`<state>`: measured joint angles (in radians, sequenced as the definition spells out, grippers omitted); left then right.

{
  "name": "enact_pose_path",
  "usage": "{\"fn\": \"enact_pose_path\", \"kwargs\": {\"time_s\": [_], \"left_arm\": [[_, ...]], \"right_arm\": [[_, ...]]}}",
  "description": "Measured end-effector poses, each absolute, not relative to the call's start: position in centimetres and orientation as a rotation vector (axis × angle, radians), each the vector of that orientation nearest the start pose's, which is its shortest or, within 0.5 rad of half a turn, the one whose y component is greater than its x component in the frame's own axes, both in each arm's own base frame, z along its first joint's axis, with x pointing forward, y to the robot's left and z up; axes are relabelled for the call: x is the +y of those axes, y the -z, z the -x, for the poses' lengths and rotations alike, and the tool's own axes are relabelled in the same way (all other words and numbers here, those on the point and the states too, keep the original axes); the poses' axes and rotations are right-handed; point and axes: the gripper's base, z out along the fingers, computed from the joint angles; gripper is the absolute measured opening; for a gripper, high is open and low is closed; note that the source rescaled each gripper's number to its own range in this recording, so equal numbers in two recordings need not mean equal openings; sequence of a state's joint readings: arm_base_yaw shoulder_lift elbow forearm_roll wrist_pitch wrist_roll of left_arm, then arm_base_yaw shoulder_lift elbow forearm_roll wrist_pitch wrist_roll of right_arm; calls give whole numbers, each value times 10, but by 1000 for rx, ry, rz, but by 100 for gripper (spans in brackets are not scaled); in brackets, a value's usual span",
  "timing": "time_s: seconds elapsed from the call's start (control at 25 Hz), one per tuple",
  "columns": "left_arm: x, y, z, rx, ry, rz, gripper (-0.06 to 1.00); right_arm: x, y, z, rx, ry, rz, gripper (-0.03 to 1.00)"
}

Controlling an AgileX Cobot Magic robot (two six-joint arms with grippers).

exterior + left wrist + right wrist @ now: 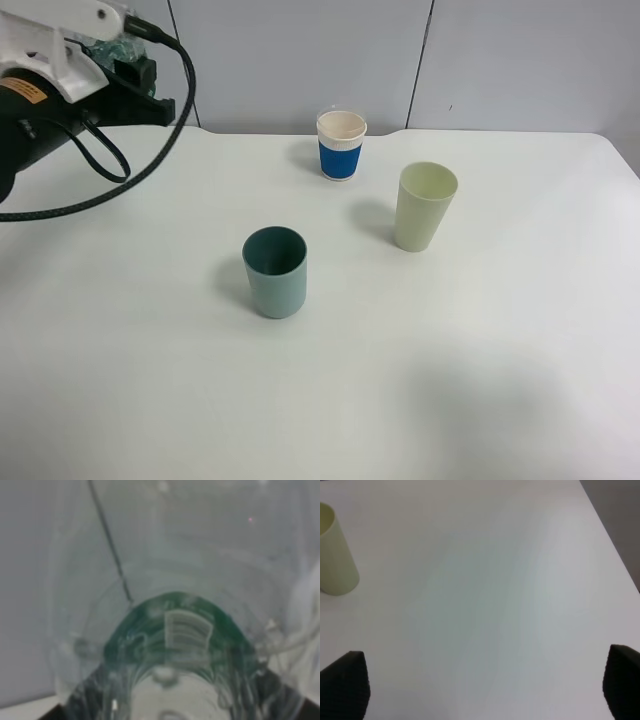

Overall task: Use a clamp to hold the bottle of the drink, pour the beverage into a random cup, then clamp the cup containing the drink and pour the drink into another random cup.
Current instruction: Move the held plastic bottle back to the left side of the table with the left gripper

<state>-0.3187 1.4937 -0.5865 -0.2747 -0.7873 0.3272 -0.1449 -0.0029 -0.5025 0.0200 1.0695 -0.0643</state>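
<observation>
Clear plastic bottle with a green label band [180, 630] fills the left wrist view, clamped in the white left gripper [100, 45], which hangs at the upper left of the high view, well apart from the cups.
By my reading the first pour is already done: next the bottle must be set down at the far left and released. The light teal plastic cup [275, 272] at centre, the pale green tapered cup [425, 207] to its upper right and the blue-sleeved white paper cup [342, 145] at top centre show no liquid I can make out; on the white bench [500, 400], the right gripper [485, 690] stands apart, empty.

The table [480, 400] is brightly and evenly lit; soft shadows are thrown leftward. The bottle [180, 630] is rendered heavily blurred.
</observation>
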Motion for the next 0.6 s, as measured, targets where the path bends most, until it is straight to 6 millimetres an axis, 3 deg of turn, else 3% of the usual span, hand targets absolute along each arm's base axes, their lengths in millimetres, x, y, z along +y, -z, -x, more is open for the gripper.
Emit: {"fn": "enact_pose_path", "kwargs": {"time_s": [0.32,0.6], "left_arm": [[-39,-221,-297,1665,134,-74,0],[-29,-191,-306,1765,113,-132,0]], "right_arm": [[2,-277,6,2048,106,-81,77],[2,-277,6,2048,106,-81,77]]}}
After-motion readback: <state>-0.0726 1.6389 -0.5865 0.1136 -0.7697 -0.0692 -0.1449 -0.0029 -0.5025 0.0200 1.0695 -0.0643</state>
